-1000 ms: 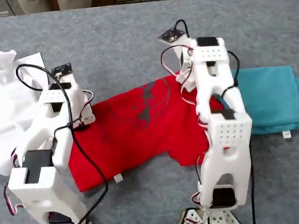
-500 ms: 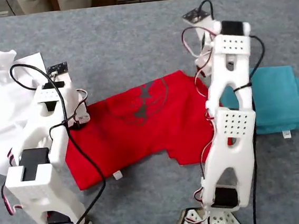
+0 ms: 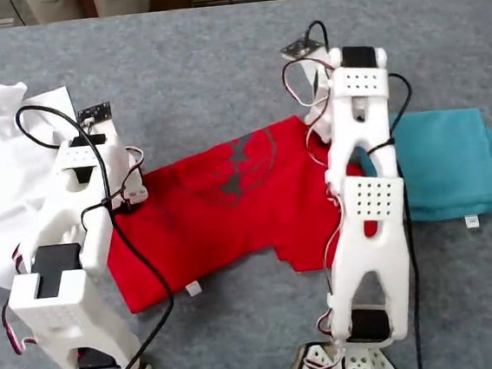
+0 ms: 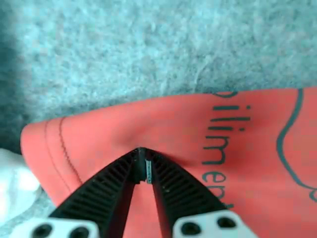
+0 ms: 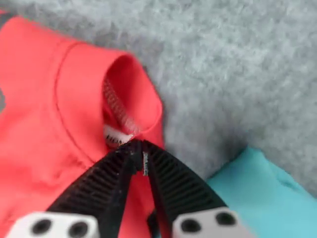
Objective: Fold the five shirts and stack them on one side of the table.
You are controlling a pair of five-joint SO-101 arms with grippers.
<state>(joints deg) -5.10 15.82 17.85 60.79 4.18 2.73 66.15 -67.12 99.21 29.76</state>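
Dark lettering (image 4: 229,134) noted on red shirt (image 4: 124,129), set beside curved line graphic; word partly hidden, not fully legible. Dark chest graphic (image 3: 242,163) seen in high view, no characters made out. White collar label (image 5: 116,138) found inside neckline, print blurred. White hem tag (image 3: 194,289) recorded on red shirt, white corner tag (image 3: 472,221) on teal folded shirt (image 3: 449,161); nothing legible on either.

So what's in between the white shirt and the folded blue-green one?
The red shirt lies folded in half between the white shirt and the folded teal shirt; the high view shows it.
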